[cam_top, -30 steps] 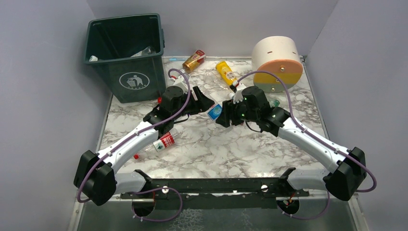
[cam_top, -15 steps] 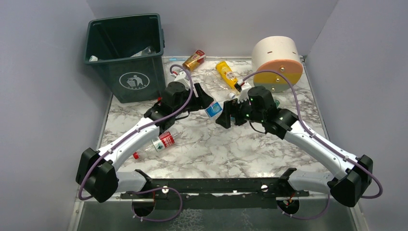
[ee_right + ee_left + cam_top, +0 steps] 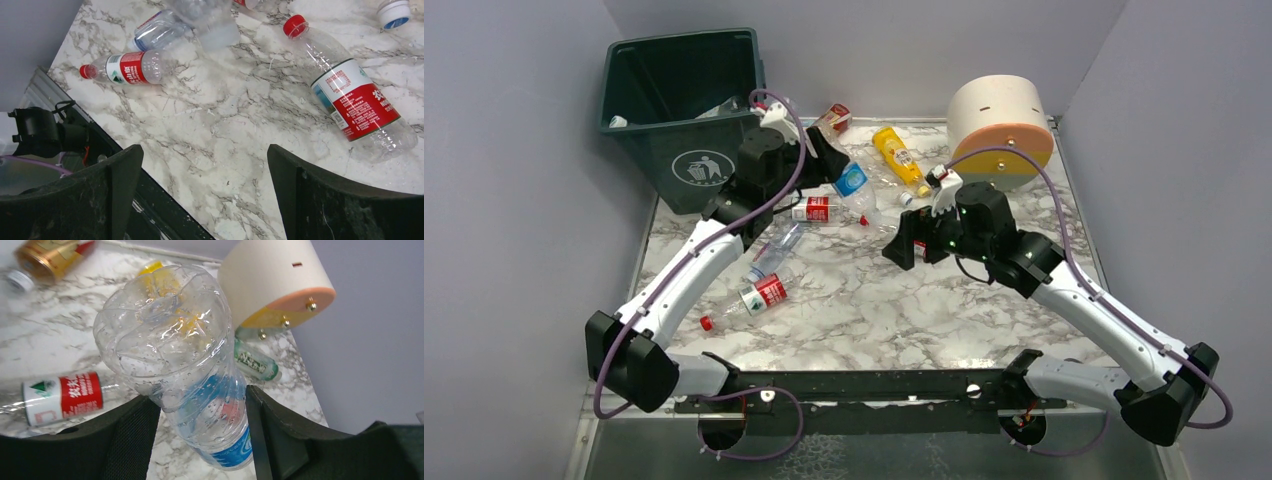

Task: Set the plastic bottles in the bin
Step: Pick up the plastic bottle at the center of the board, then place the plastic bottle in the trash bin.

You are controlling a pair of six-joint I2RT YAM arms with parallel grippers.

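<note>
My left gripper is shut on a clear plastic bottle with a blue label, held off the table just right of the dark green bin. In the left wrist view the bottle sits between the two fingers of the left gripper, base toward the camera. My right gripper hovers open over bare marble; nothing is between the jaws of the right gripper. Loose bottles lie around: red-labelled ones, a clear one, an amber one, a yellow one.
A big cream cylinder with a yellow and pink face lies at the back right. A green-labelled bottle rests beside it. Grey walls close in both sides, and the black frame rail runs along the near edge.
The right gripper opened and drew back to the right. The left arm carried the blue-labelled bottle up and back toward the bin, uncovering bottles that lay under it.
</note>
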